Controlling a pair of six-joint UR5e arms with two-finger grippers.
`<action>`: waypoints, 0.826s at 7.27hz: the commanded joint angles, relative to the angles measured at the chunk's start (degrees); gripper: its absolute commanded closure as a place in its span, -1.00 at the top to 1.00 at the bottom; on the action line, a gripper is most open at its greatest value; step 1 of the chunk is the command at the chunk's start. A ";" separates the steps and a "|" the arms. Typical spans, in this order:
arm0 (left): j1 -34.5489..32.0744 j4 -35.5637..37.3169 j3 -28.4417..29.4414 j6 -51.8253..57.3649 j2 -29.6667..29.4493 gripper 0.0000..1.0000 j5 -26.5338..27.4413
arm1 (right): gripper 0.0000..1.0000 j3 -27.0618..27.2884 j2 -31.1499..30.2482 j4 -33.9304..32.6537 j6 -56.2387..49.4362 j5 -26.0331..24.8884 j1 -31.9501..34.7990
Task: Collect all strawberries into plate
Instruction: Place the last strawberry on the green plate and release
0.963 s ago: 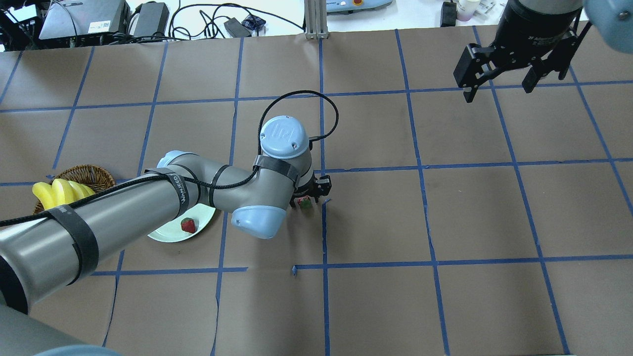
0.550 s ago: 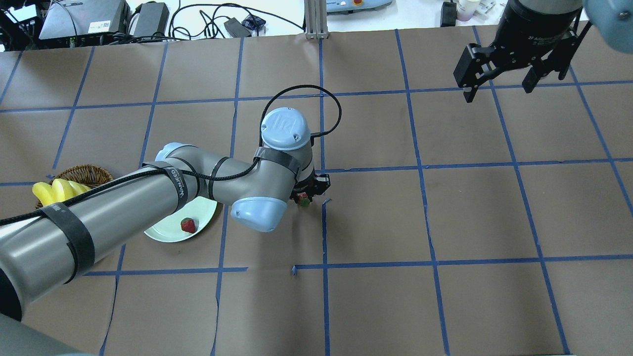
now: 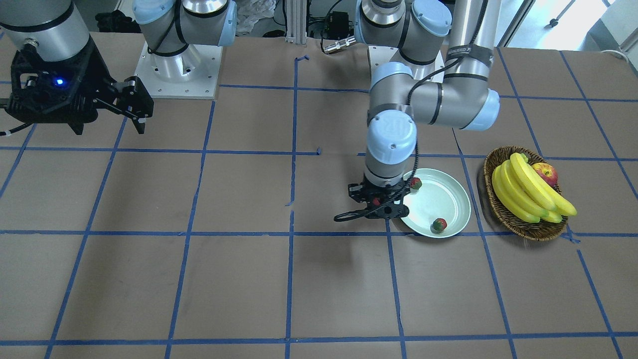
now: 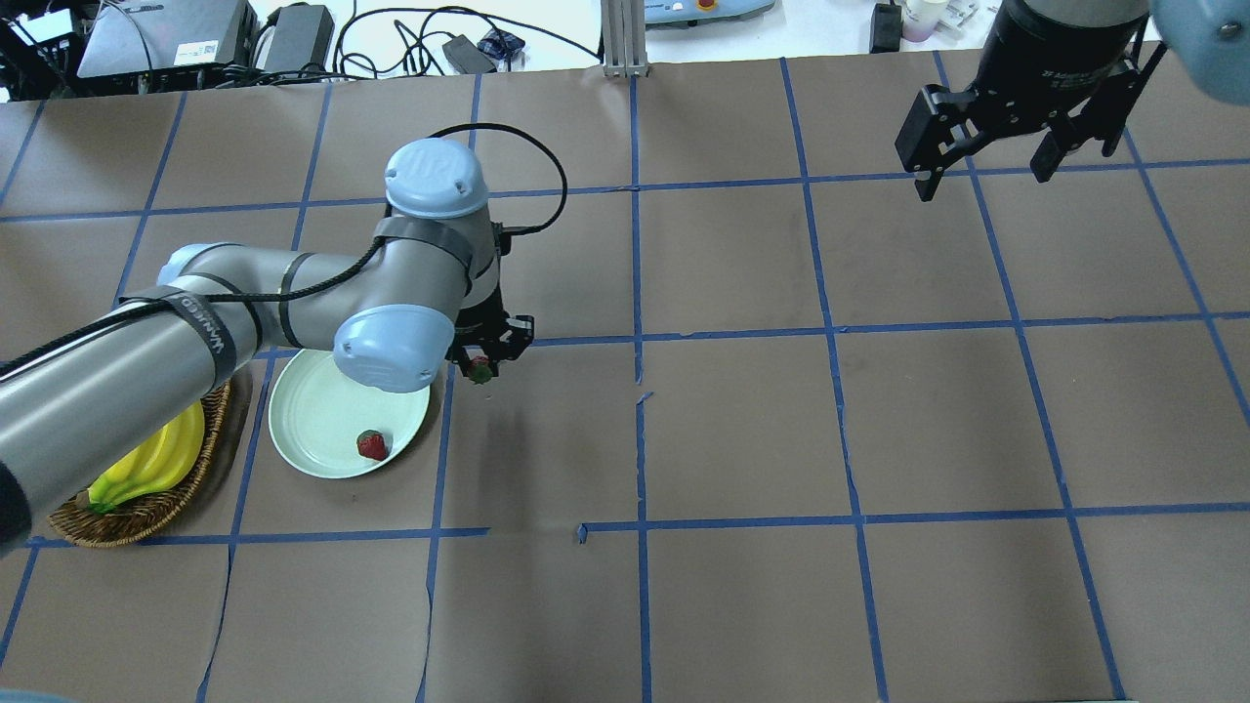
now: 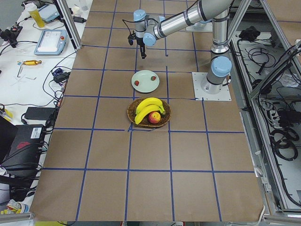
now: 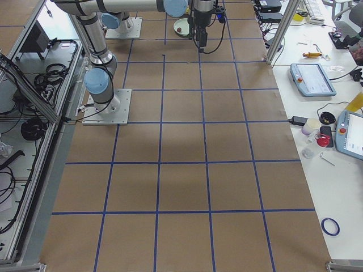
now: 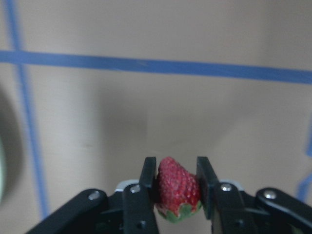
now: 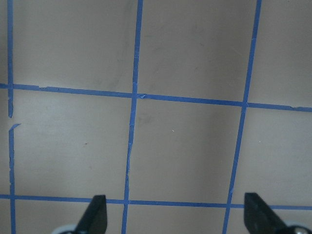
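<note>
My left gripper (image 4: 480, 367) is shut on a red strawberry (image 7: 176, 187), held by its sides above the brown paper just right of the plate's rim in the overhead view. The pale mint plate (image 4: 311, 422) holds one strawberry (image 4: 372, 445) near its front edge. The front-facing view shows that strawberry (image 3: 439, 225) and a second one (image 3: 415, 183) at the plate's (image 3: 443, 197) rim away from the robot; my left arm hides the second from overhead. My right gripper (image 4: 981, 181) hangs open and empty, high over the far right of the table.
A brown wicker basket (image 4: 146, 503) with bananas (image 3: 523, 189) and an apple (image 3: 546, 173) stands just beyond the plate at the table's left. Blue tape lines grid the brown paper. Cables and devices lie past the far edge.
My left arm has swung left with the strawberry in its gripper, from the table's centre line to just beside the plate. The right arm has stayed still.
</note>
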 commanded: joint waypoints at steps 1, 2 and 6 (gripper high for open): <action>9.61 -0.15 -4.28 15.16 3.33 -1.00 1.06 | 1.00 -0.03 0.00 -0.23 0.00 0.00 0.00; 12.78 -0.15 -4.90 18.79 3.52 -1.00 1.24 | 1.00 -0.03 0.00 -0.15 0.00 0.00 0.00; 13.96 0.90 -5.70 23.52 6.67 1.00 0.37 | 1.00 -0.03 0.00 -0.32 0.00 0.00 0.00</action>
